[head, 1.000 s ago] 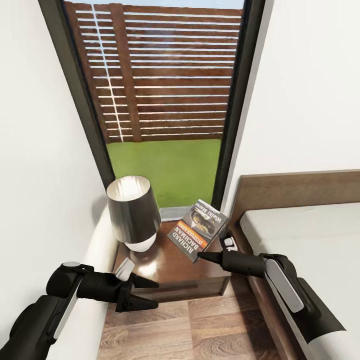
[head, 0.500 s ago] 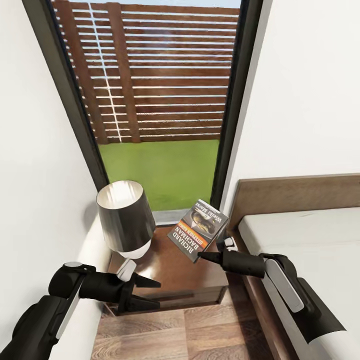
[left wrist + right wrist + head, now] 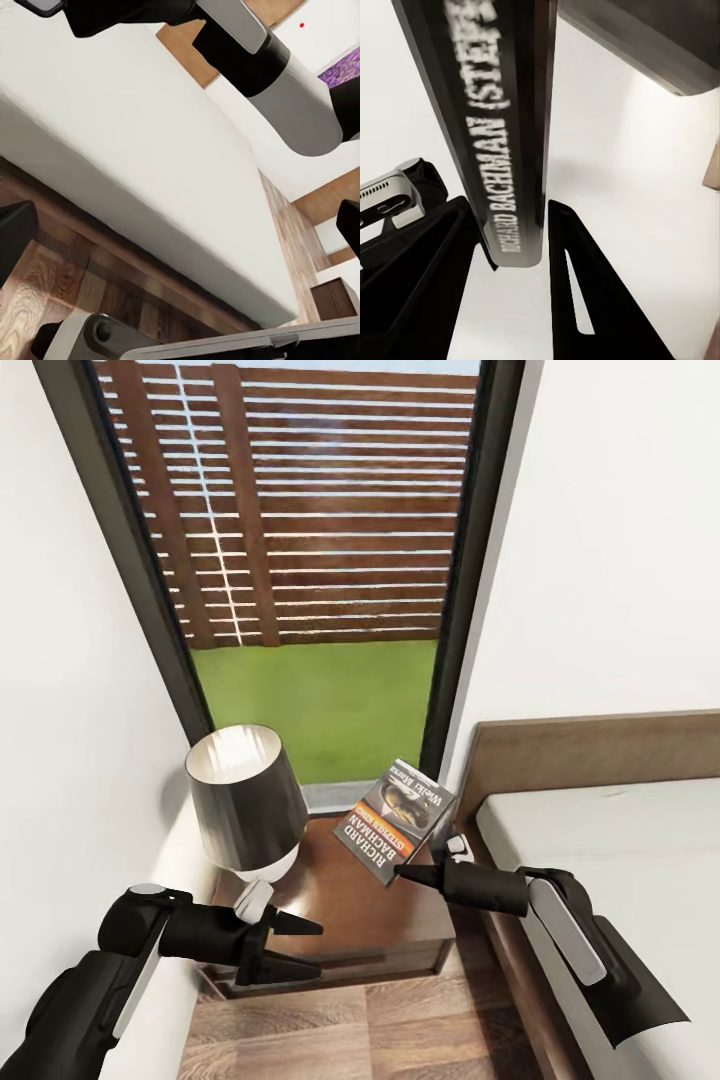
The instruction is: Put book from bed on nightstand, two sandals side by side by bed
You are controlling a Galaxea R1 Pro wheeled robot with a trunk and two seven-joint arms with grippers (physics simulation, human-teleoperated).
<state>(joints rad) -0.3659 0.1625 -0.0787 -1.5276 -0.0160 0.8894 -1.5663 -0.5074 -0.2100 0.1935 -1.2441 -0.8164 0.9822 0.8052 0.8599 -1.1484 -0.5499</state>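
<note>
Book held above the nightstand by the right gripper, ready for lowering.

Bed (image 3: 600,830) lies at the right, its mattress pale; the nightstand (image 3: 340,905) stands just left of it below the window, with a lamp (image 3: 245,800) on its far-left part. The book (image 3: 393,820) hangs tilted over the bare right half of the top, long axis running near-to-far, lower corner pinched in the right gripper (image 3: 400,874). The left gripper (image 3: 295,945), jaws spread and empty, hovers at the near-left edge. Release appears to require a descent clear of the lamp.
</note>
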